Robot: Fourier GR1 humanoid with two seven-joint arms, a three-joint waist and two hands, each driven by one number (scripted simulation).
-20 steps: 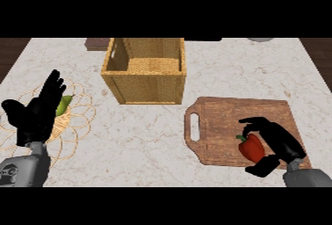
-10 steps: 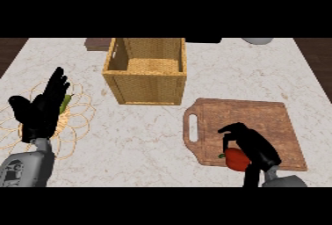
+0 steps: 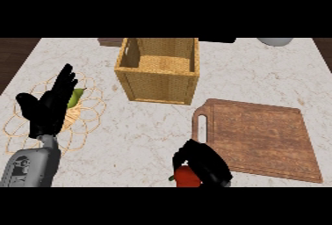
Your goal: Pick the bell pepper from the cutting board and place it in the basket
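Note:
My right hand (image 3: 202,163) is curled round a red bell pepper (image 3: 186,177) at the lower edge of the view, just left of the cutting board's near left corner. Only part of the pepper shows under the fingers. The brown wooden cutting board (image 3: 259,136) lies bare at the right. A woven wooden basket (image 3: 159,77) with an open top stands at the upper middle of the counter. At the left, my left hand (image 3: 48,110) rests open, fingers pointing up.
A flat wire trivet (image 3: 88,115) with a green item (image 3: 76,96) on it lies under my left hand. A pale bowl (image 3: 279,41) and a dark object (image 3: 217,40) sit at the counter's far edge. The dark floor shows beyond both side edges.
My right hand has carried the bell pepper off the cutting board, leftward and toward the near edge. The board is now bare. The left hand has hardly moved.

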